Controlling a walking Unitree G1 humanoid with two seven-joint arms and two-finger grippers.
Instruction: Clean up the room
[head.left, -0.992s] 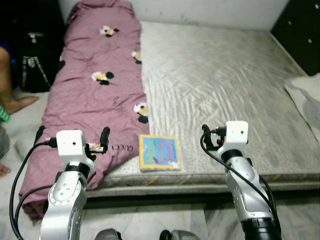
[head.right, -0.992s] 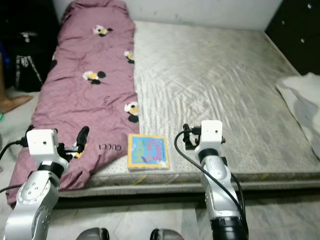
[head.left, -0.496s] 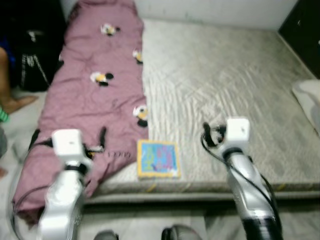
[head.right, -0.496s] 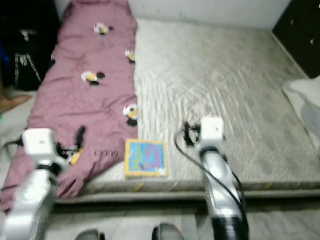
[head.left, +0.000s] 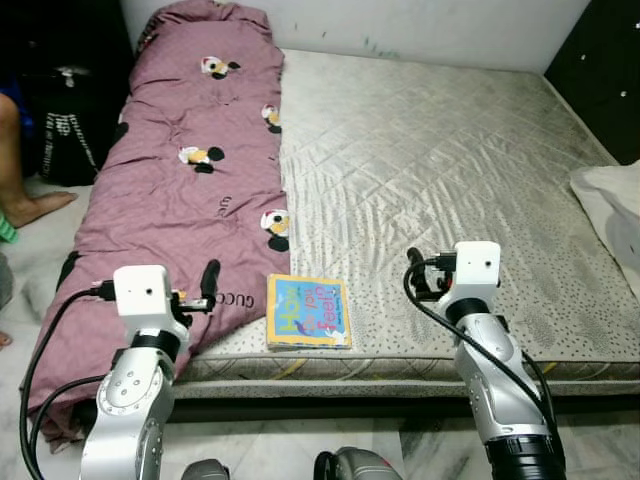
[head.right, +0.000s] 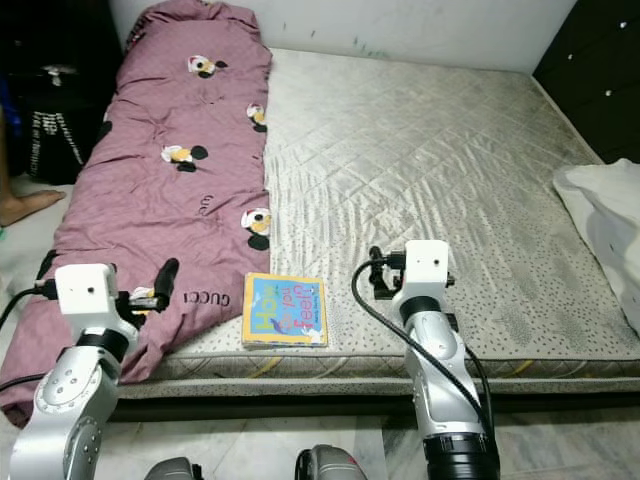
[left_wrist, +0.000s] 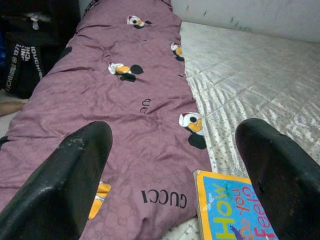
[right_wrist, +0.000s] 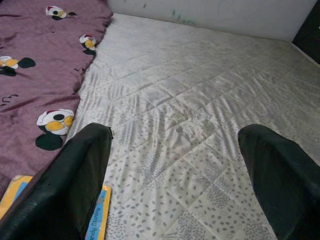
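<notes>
Book (head.left: 309, 311): we see a colourful picture book lying flat at the near edge of the mattress, just beside the quilt's lower corner, at 6 o'clock on the bed.
Mattress (head.left: 450, 170): grey and quilted, bare over its right part.
Quilt (head.left: 180, 180): mauve with cartoon prints, running from 12 o'clock down to 7 o'clock along the bed's left side, its end hanging over the edge.
Left gripper (left_wrist: 170, 165): we hold it released, fingers wide apart, above the quilt's near end, at 9 o'clock from the book and not touching it.
Right gripper (right_wrist: 175, 170): released as well, fingers spread, over bare mattress at 3 o'clock from the book.
White cloth (head.left: 612, 200): bunched at the bed's right edge, at 3 o'clock.
Black bag (head.left: 68, 125): on the floor at 10 o'clock.
Person's leg (head.left: 25, 175): a bare leg and foot on the floor beside the bag.
</notes>
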